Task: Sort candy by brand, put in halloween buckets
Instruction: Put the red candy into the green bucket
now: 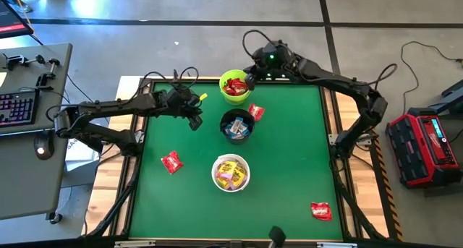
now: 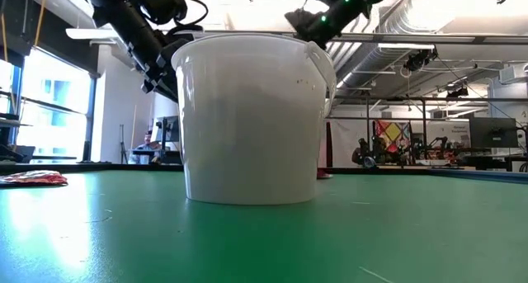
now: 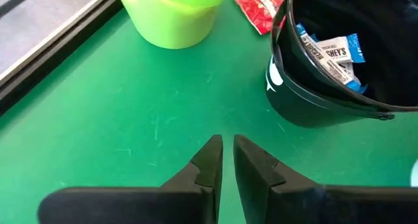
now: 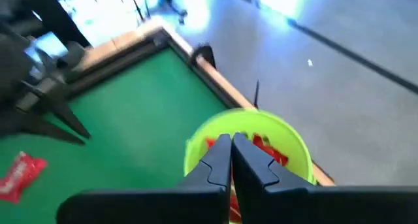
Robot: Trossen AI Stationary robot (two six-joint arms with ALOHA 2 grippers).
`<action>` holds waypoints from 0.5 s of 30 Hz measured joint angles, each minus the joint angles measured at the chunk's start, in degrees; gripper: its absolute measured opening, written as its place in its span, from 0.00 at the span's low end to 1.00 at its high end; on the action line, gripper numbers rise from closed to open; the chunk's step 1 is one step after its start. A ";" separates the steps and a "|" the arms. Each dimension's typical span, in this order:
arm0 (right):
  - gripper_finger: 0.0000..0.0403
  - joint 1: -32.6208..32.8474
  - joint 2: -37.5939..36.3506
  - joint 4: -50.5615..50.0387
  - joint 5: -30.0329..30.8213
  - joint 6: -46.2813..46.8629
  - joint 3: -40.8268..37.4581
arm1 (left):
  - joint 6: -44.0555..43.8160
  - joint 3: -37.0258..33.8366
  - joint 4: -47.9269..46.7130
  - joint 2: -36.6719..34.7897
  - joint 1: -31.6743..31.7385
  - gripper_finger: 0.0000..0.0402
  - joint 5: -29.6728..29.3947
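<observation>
Three buckets stand in a row down the table's middle. The lime green bucket (image 1: pixel 223 79) at the far edge holds red candy. The black bucket (image 1: pixel 225 119) holds blue-and-white candy (image 3: pixel 333 54). The white bucket (image 1: pixel 215 168) holds yellow candy. Red packets lie flat on the table: one (image 1: pixel 171 162) to the left, one (image 1: pixel 256 111) beside the black bucket, one (image 1: pixel 320 211) at the near right. My left gripper (image 3: pixel 228 145) hovers left of the black bucket, all but shut, with nothing between its fingers. My right gripper (image 4: pixel 230 142) hangs shut and empty above the green bucket.
The table's wooden frame (image 4: pixel 215 80) runs just behind the green bucket. Bare green mat lies at the right and at the near left. A desk with a keyboard (image 1: pixel 18 107) stands off the left side, and a red case (image 1: pixel 423 147) off the right.
</observation>
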 joint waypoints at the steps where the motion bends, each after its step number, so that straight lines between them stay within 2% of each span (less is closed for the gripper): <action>1: 0.00 -0.05 0.48 -0.37 0.00 -0.11 0.01 | 0.00 0.00 0.00 0.00 -0.28 0.07 -0.57; 3: 0.00 -0.17 0.95 -2.37 -0.06 -1.46 0.03 | -0.06 0.00 -0.01 -0.10 -0.72 0.06 -0.87; 7: 0.00 -1.43 0.51 -12.65 -0.31 -3.84 -0.05 | -0.09 0.00 -0.19 -1.09 -1.51 0.04 -0.88; 9: 0.00 -1.86 -0.48 -15.13 -0.48 -4.86 -2.36 | -0.11 0.00 -0.21 -1.71 -1.78 0.03 -1.02; 11: 0.00 -1.84 -2.19 -13.67 -2.57 -4.94 -7.31 | -0.12 0.00 -0.28 -2.51 -1.78 0.03 -1.46; 15: 0.00 -0.01 -7.08 -2.29 -6.17 -4.95 -21.23 | -0.22 0.00 -0.65 -4.12 -1.76 0.03 -1.89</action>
